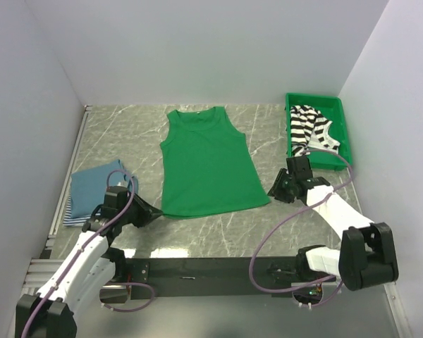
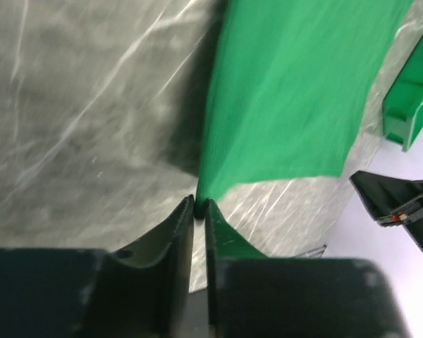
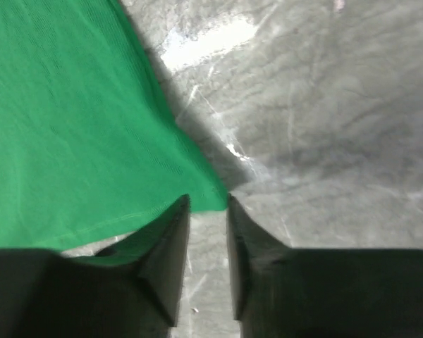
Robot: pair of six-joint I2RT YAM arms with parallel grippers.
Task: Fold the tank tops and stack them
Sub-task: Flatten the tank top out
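Where the grey marbled counter (image 1: 268, 232) fills the white-walled workspace, we see the green tank top (image 1: 204, 165) spread flat across its middle. Its neckline is at the far side and its hem at the near side.

A green bin (image 1: 344, 141) sits at the far right corner. The black-and-white striped tank top (image 1: 307, 127) lies crumpled inside it.

On the left of the counter, well apart from the bin, a folded blue tank top (image 1: 95, 183) rests on a blue-and-white striped tank top (image 1: 72, 211), whose edge shows at the near left.

We find the left end effector (image 2: 199, 203) low at the near left corner of the green hem. Its fingers (image 2: 176, 232) stand almost together, with only a thin slit between them. The cloth corner comes to a point right at their tips, and we cannot tell whether it is pinched or free.

The right end effector (image 3: 209, 201) sits at the near right corner of the hem. Its jaws are parted with a clear gap. The green corner lies on the counter just at that gap and nothing clamps it.
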